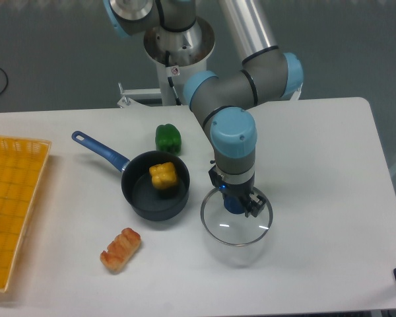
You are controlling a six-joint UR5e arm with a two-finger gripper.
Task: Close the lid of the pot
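The dark pot (156,187) with its long blue handle stands left of centre on the table, open, with a yellow pepper (163,176) inside. To its right is the clear glass lid (236,228) with a thin metal rim, close to the pot's right side. My gripper (234,203) points straight down over the lid's centre and is shut on the blue knob, which shows between the fingers. The lid hangs above the table.
A green pepper (167,139) lies just behind the pot. A bread roll (121,249) lies in front of the pot, to the left. A yellow basket (13,205) sits at the table's left edge. The robot base (178,46) stands behind.
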